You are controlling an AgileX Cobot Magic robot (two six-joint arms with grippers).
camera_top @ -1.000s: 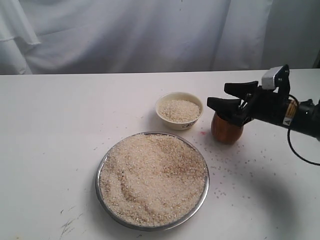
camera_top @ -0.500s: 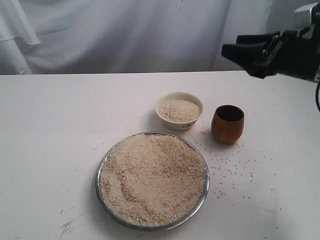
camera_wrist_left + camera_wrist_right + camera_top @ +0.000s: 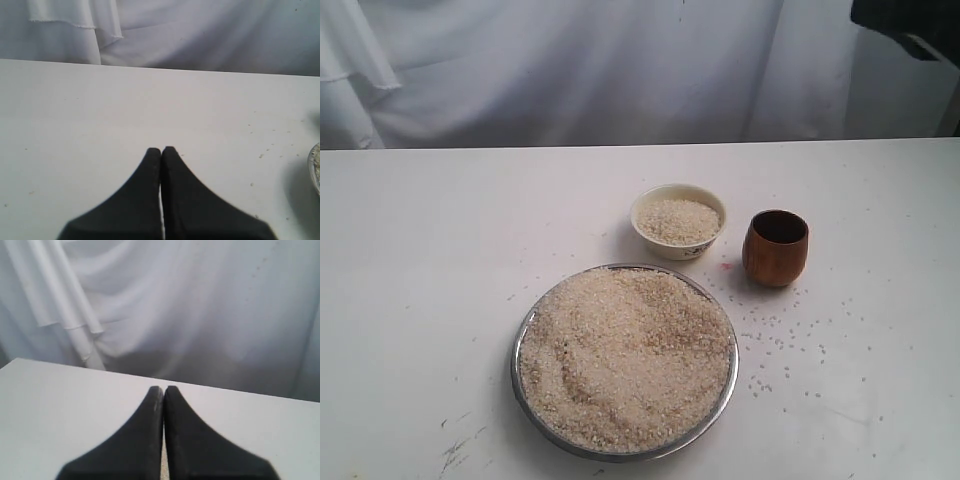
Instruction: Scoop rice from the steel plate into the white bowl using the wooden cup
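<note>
**Left gripper (image 3: pixel 161 150) and right gripper (image 3: pixel 163 389): both closed, nothing held**

Item 1. Both pairs of black jaws are seen pressed together at the tips, with nothing gripped between them. The left gripper is held low over a bare part of the table (image 3: pixel 440 250). The right gripper is raised and pointed toward the backdrop (image 3: pixel 570 70). In the exterior view only a dark part of the right arm (image 3: pixel 910 20) is shown, at the upper right corner.

Item 2. Backdrop: white cloth, hung in folds behind the table.

Item 3. Table: white, flat, marked with a few dark scuffs near the front left.

Item 4. Steel plate (image 3: pixel 514 372): placed front and centre, heaped nearly rim to rim with rice (image 3: pixel 625 360).

Item 5. White bowl (image 3: pixel 670 246): set just behind the plate, apart from it, and filled with rice nearly to the rim.

Item 6. Wooden cup (image 3: pixel 775 262): stood upright just to the right of the bowl, not touching it, mouth up, interior dark.

Item 7. Loose grains (image 3: pixel 780 345): scattered on the table in front of the cup and to the right of the plate.

Item 8. Pink speck (image 3: pixel 725 266): noted on the table between bowl, cup and plate.
</note>
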